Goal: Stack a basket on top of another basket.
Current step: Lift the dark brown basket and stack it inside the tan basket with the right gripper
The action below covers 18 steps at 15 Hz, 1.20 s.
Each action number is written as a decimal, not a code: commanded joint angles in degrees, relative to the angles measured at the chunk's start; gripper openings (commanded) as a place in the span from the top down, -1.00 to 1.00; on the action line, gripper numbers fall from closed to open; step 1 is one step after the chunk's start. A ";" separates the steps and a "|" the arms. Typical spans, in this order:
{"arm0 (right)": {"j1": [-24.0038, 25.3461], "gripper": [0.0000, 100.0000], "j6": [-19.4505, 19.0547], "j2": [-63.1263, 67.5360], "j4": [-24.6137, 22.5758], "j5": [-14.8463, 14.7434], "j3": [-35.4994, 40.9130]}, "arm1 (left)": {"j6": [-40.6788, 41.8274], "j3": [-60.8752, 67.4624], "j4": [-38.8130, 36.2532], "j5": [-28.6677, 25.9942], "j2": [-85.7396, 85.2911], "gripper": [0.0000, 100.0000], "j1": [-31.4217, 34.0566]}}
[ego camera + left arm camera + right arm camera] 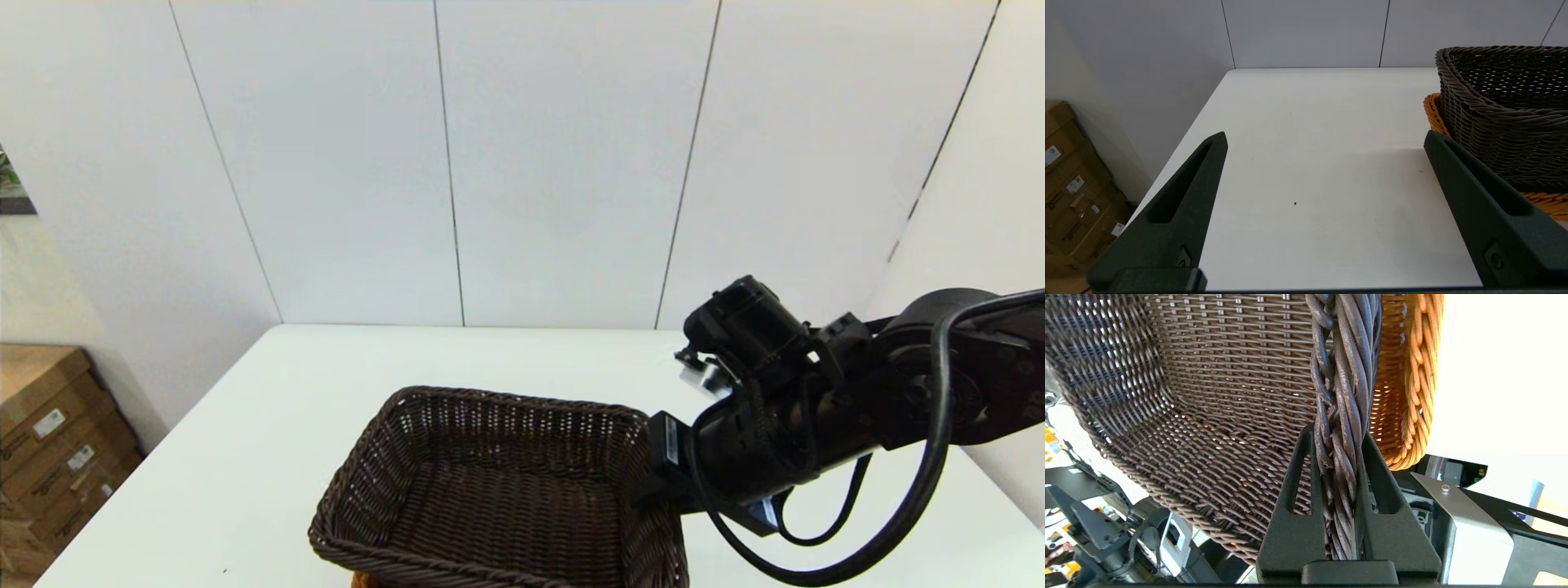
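Dark brown basket front and centre, sitting near the front edge of the white surface, and it's nested down inside the orange-tan basket. From the head camera only a sliver of orange peeks out beneath the dark weave at the bottom edge; the left wrist camera shows the orange rim curling out beside and under the dark wall. The right pincer is clamped tight on the dark basket's braided rim at its right side, one black finger inside the wall, the other outside, the braid squeezed between them. The right arm reaches in from the right, over the surface. Off to the other side, the left pincer hangs high over bare surface, fingers spread wide, gripping nothing, the stacked baskets just beside its one finger. Cardboard boxes sit on the floor at far left.
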 commanded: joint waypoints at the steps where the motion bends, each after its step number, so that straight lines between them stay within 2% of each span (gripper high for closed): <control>1: 0.00 1.00 -0.10 0.08 0.14 0.25 0.28 | -0.04 0.00 0.02 0.01 -0.04 -1.00 0.01; 7: 0.09 1.00 -0.10 -0.01 0.05 0.25 0.02 | -0.04 0.00 0.02 0.01 -0.04 -1.00 0.01; 10: 0.09 1.00 -0.63 0.25 -2.68 0.25 0.02 | -0.04 0.00 0.02 -0.07 -0.04 -1.00 0.01; 18: 0.09 1.00 -1.60 2.10 -2.76 0.25 -1.30 | -0.04 0.00 0.02 0.01 -0.04 -1.00 0.01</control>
